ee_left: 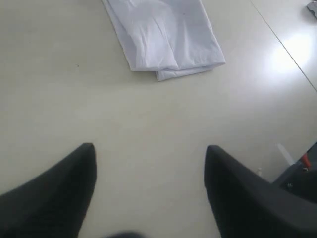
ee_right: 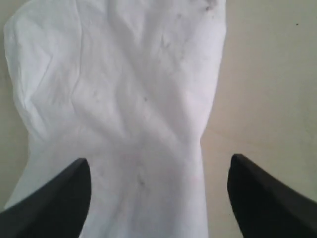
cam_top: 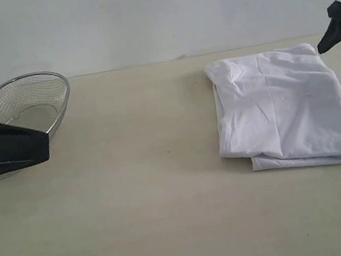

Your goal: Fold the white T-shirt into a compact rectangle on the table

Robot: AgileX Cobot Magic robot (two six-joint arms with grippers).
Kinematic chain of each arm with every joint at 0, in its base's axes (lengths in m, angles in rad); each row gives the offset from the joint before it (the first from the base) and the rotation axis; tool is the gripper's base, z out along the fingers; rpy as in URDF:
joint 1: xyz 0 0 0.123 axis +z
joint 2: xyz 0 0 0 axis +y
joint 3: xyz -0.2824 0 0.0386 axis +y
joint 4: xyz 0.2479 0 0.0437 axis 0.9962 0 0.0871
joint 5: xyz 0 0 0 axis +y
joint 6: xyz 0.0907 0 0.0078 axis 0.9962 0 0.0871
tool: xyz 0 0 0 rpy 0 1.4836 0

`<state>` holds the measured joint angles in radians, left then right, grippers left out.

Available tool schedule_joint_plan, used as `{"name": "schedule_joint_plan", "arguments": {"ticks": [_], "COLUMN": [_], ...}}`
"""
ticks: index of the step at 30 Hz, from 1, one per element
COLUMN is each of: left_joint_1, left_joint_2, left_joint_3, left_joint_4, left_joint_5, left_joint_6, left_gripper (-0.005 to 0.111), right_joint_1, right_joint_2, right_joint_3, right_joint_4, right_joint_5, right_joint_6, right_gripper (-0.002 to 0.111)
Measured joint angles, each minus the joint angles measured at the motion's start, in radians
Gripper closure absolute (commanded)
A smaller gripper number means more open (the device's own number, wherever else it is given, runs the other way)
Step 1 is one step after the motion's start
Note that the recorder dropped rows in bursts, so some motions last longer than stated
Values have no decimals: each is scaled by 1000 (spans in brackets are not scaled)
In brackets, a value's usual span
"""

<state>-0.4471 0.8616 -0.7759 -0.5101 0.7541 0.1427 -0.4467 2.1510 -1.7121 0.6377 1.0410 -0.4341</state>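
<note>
Table, pale beige, under folded white T-shirt; blank wall behind.

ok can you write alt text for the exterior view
A white T-shirt, folded into a rough rectangle, lies on the right of a table. A wire-mesh basket sits far left, partly behind the left gripper; the right gripper hangs open by the shirt's far corner.

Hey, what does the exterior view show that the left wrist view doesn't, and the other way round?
Only the exterior view shows the wire-mesh basket and the folded white T-shirt whole. Only the left wrist view shows the left gripper with jaws apart over bare table, plus a bright glare patch. Both show the T-shirt lying on the table.
</note>
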Motion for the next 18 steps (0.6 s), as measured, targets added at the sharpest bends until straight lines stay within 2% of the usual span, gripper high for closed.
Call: {"name": "schedule_joint_plan", "arguments": {"ticks": [2, 5, 6, 8, 13, 18], "left_joint_1": [0, 0, 0, 0, 0, 0], "left_joint_2": [0, 0, 0, 0, 0, 0], "left_joint_3": [0, 5, 11, 25, 32, 32], "left_joint_4": [0, 0, -2, -4, -44, -190], "left_joint_5": [0, 2, 2, 2, 10, 4], "left_joint_6": [0, 0, 0, 0, 20, 114], "left_gripper": [47, 47, 48, 60, 101, 102], "right_joint_1": [0, 0, 0, 0, 37, 199], "right_joint_2": [-59, -148, -204, -314, -516, -712], "right_joint_3": [0, 0, 24, 116, 362, 655], "right_joint_4": [-47, -151, -176, -184, -154, 2], "right_joint_5": [46, 93, 100, 72, -23, -185], "right_joint_6": [101, 193, 210, 225, 208, 63], "right_gripper": [64, 108, 108, 108, 108, 108]}}
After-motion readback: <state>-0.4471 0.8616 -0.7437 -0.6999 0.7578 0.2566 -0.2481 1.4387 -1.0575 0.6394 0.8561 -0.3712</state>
